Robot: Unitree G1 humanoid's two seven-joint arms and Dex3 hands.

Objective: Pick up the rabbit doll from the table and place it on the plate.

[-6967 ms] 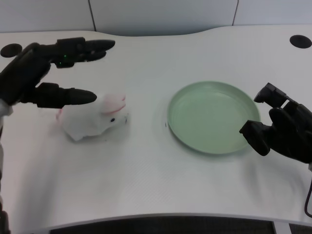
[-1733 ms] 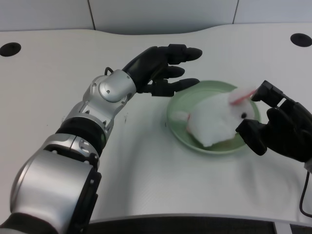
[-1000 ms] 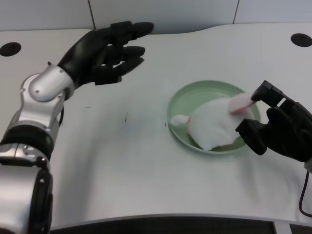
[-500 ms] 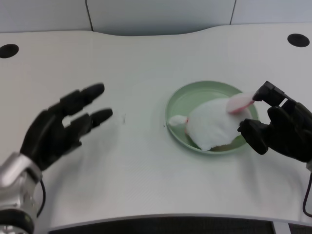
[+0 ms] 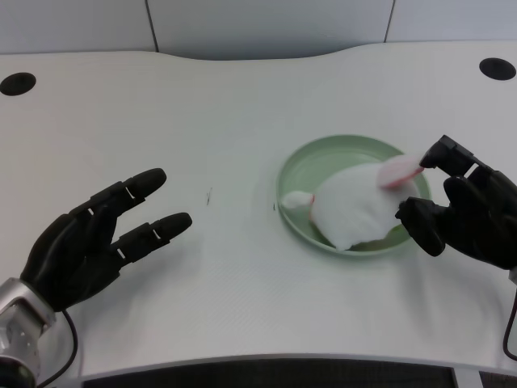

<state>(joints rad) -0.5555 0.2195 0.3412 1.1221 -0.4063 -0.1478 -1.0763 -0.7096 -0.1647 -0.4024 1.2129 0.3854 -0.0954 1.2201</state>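
Note:
The white rabbit doll [image 5: 354, 208] with pink ears lies on the pale green plate [image 5: 323, 166], toward its near right side. My left hand [image 5: 97, 238] hovers low at the near left of the table, far from the plate. Its fingers are spread apart and hold nothing. My right hand [image 5: 468, 214] rests at the plate's right edge, close to the doll's ear.
Two dark round holes sit in the far corners of the white table, the left hole [image 5: 18, 83] and the right hole [image 5: 494, 69]. A small dark mark [image 5: 208, 196] shows on the tabletop between my left hand and the plate.
My left hand has let go of the doll on the plate and swung back left and toward me, dropping a little lower in the last half second. The doll stays on the plate.

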